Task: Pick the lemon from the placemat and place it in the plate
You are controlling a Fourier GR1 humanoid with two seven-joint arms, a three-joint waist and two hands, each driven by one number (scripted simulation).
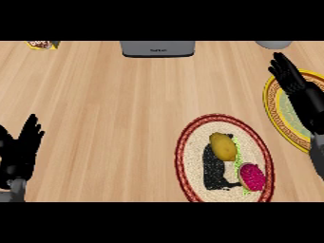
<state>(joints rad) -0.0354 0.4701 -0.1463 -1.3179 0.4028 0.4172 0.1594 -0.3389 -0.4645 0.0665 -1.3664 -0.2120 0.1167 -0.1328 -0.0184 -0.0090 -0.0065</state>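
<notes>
A yellow lemon [223,145] lies on the round woven placemat [191,156] with a dark red rim, at the lower right of the wooden counter. The plate [276,111], yellow-rimmed with a patterned green centre, sits at the right edge, partly hidden by my right arm. My right hand [296,84] is open, fingers straight, raised over the plate's upper left part, above and right of the lemon and apart from it. My left hand [17,149] rests open at the lower left, fingers up, far from the placemat.
A cut red-fleshed fruit [252,176] with green trim lies on the placemat beside the lemon. A grey appliance [157,48] stands at the back centre, a small packet [42,44] at the back left, a grey object [273,44] at the back right.
</notes>
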